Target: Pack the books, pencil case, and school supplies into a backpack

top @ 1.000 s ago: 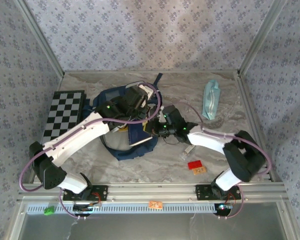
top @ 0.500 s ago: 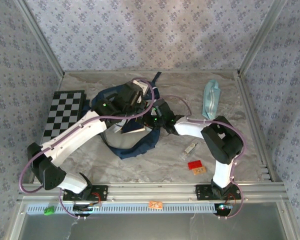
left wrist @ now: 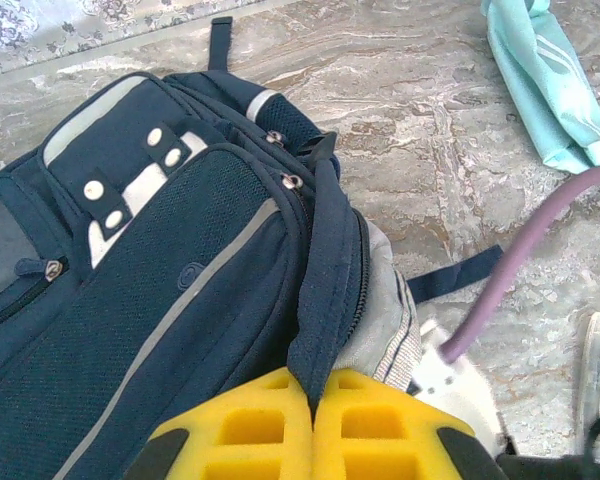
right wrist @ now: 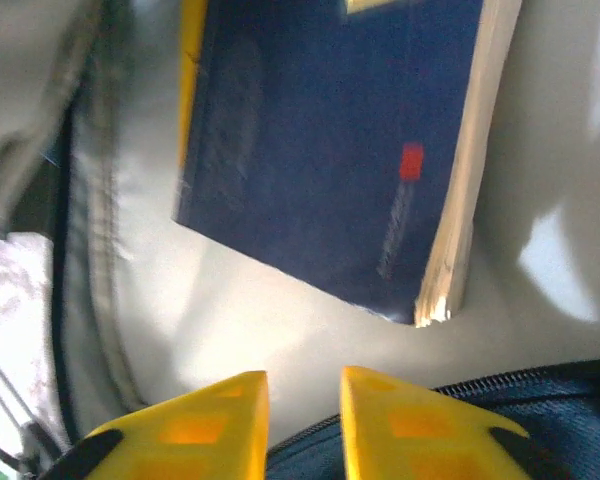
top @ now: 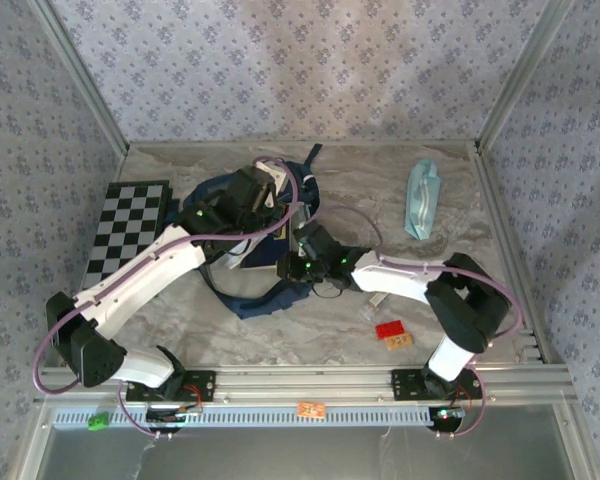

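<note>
Right wrist: navy book (right wrist: 330, 150) cut off by top edge, its red mark unreadable; left of frame blurred. Left wrist: pencil case (left wrist: 545, 80) cut at upper right, backpack (left wrist: 160, 300) runs off left and bottom. Top view: backpack mostly under left arm (top: 140, 280) and right arm (top: 410, 282); red item (top: 388, 329) lower right, too small to tell.

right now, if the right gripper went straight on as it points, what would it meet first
Likely the pale lining of the backpack ahead of the right gripper, then the navy book; depth is unclear.
</note>
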`<state>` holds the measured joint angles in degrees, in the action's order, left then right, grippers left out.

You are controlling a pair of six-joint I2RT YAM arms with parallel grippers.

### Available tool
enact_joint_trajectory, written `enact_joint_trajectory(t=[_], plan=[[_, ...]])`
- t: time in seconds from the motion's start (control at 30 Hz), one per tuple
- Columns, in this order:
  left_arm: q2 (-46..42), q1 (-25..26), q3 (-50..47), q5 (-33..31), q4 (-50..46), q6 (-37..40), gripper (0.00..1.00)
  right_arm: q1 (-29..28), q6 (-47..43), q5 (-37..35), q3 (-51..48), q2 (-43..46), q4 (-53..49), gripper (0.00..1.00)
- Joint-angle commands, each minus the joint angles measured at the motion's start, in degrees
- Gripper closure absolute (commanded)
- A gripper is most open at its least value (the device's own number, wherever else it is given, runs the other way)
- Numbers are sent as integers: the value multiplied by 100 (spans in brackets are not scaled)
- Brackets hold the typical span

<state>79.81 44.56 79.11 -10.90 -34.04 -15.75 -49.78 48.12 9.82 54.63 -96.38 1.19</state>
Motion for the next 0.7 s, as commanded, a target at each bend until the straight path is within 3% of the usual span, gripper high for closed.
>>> enact_joint_trajectory(t=[0.0, 0.17, 0.37, 0.5, 0.67], plan=[[-318, -35, 131, 69, 514, -63, 100, -59, -55, -296, 265, -341, -161, 80], [-361, -61, 117, 135, 528, -53, 100, 48, -406, -680, 748, -762, 194, 88], [-360, -104, 114, 175, 491, -69, 100, 282, -619, -669, 1085, -1091, 665, 86], [-378, -148, 61, 232, 469, -71, 100, 246, -806, -573, 768, -791, 698, 80], [-457, -177, -206, 494, 637, -177, 100, -13, -1082, -686, 123, 55, 446, 65]])
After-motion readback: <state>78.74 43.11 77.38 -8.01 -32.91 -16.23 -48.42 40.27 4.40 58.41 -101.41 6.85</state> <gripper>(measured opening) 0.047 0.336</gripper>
